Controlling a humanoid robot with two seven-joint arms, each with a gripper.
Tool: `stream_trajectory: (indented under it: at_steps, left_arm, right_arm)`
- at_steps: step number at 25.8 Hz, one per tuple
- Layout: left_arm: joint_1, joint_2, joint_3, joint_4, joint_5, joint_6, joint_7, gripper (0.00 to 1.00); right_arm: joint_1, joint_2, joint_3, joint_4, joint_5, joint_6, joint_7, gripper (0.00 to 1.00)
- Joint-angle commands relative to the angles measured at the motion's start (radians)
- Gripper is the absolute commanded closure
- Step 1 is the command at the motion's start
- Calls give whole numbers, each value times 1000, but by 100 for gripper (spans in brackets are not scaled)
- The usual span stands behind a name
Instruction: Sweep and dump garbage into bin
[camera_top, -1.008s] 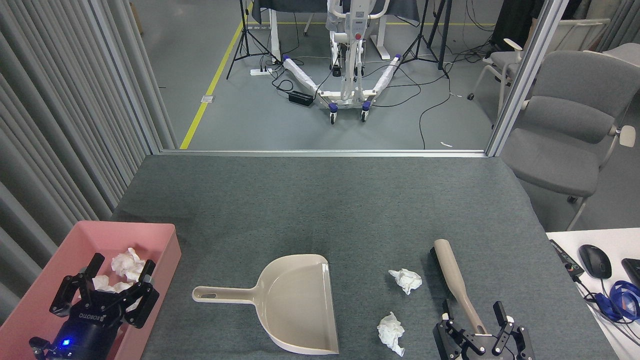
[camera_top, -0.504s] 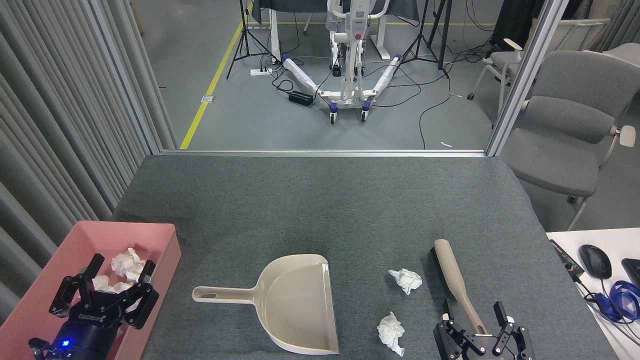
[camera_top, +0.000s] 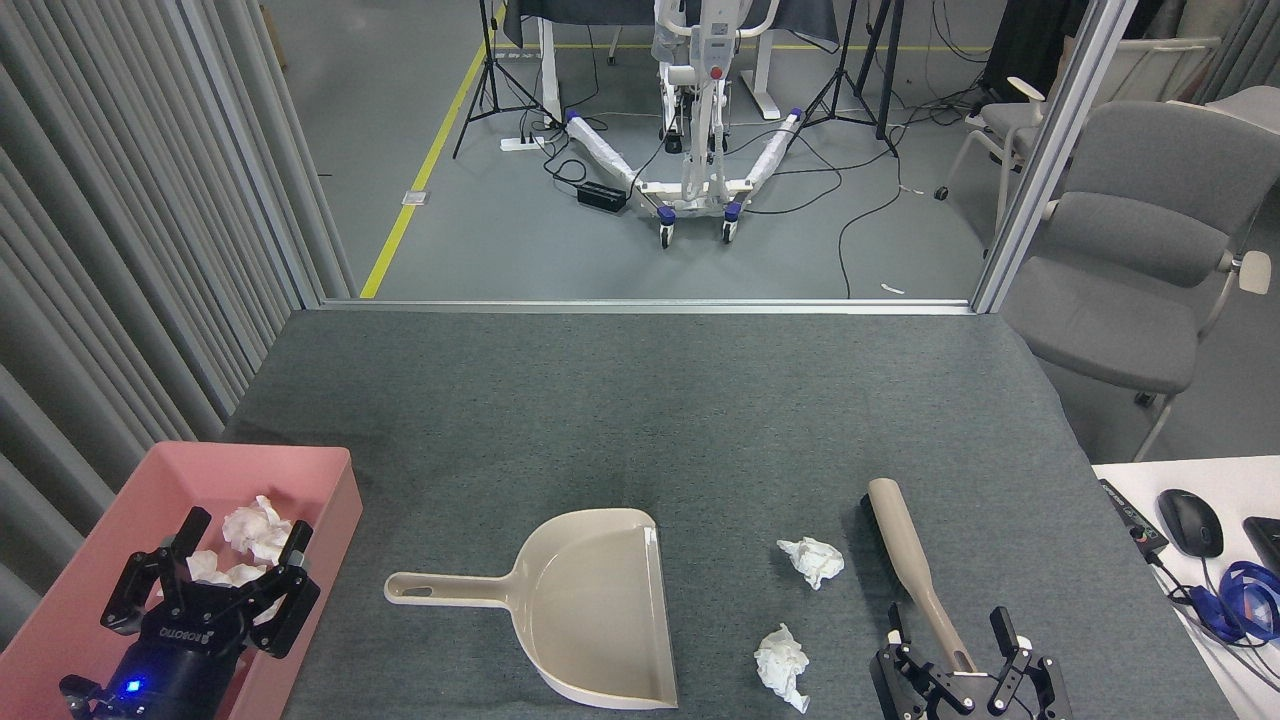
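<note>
2 tissue wads (camera_top: 810, 560) on the table, 2 in the bin (camera_top: 330, 500); both claws (camera_top: 240, 570) (camera_top: 950, 640) spread wide.

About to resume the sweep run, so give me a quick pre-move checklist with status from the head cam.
1. Right gripper open above the brush handle: ok, jaws hang over it, not closed.
2. Left gripper open and empty: ok, but it hangs over the pink bin, not at the dustpan handle.
3. Dustpan mouth facing the garbage: ok, open edge faces right.
4. Tissue wads left on the table: not ok, two remain.
5. Bin has room: ok, few wads inside.
6. Brush bristle state: cannot tell.
</note>
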Motion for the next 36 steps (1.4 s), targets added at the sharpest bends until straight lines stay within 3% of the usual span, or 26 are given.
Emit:
stream_trajectory:
  at_steps: [1, 11, 16, 36]
  left_arm:
    - [-4, 1, -1, 0, 0, 2, 1, 0]
    - [12, 1, -4, 1, 6, -17, -7, 0]
    - [24, 1, -2, 3, 9, -15, -83, 0]
    - [27, -30, -2, -29, 8, -6, -88, 0]
  right_arm:
    - [10, 0, -8, 5, 0, 3, -5, 2]
    - [20, -6, -50, 88, -12, 1, -16, 2]
    - [13, -2, -50, 126, -12, 0, -18, 2]
    - [-37, 7, -43, 224, -12, 1, -33, 2]
